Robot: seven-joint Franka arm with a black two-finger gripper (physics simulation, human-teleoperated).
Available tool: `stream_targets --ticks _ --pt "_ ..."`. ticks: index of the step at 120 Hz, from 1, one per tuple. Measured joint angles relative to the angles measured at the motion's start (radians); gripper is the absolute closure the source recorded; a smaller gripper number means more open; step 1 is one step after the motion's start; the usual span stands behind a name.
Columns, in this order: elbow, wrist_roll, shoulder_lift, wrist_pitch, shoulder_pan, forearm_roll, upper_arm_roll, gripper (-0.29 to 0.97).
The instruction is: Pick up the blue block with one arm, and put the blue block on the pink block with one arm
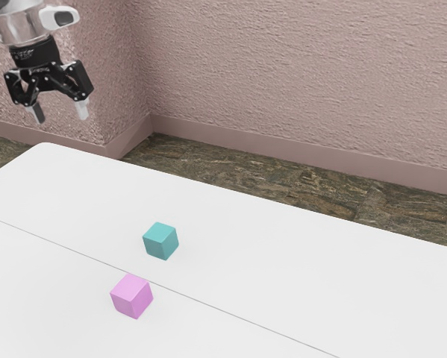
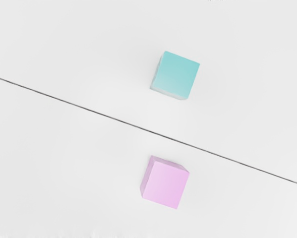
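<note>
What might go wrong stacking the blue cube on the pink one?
The end effector hangs open, far from the blue block; a misaligned descent could knock it aside. The pink block lies close, so it might get nudged too. Both look alike in size; an off-centre release could topple.

No writing can be read anywhere. A faint pale mark (image 1: 30,52) sits on the gripper (image 1: 60,114) body. It is too small to make out.

The white table (image 1: 320,261) carries two cubes — a blue block (image 1: 160,241) and a pink block (image 1: 130,296) — near but apart, a thin seam (image 1: 245,321) between them.
</note>
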Motion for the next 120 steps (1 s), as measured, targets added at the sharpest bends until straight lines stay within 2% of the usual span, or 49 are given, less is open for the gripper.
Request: stream_targets --ticks 18,31,48,82,97,120 --pt "-0.046 -0.086 0.004 0.009 0.006 -0.001 0.001 0.00" --pt "-0.068 -0.137 0.012 0.024 -0.039 -0.002 0.000 0.00" --pt "-0.071 -0.170 0.164 0.052 -0.062 -0.008 -0.002 0.00" --pt "-0.120 -0.027 0.414 0.366 -0.061 0.039 -0.002 0.00" --pt "-0.198 0.045 0.417 0.508 -0.066 0.047 -0.008 0.00" --pt "-0.214 0.144 0.471 0.658 -0.065 0.040 -0.009 0.00"
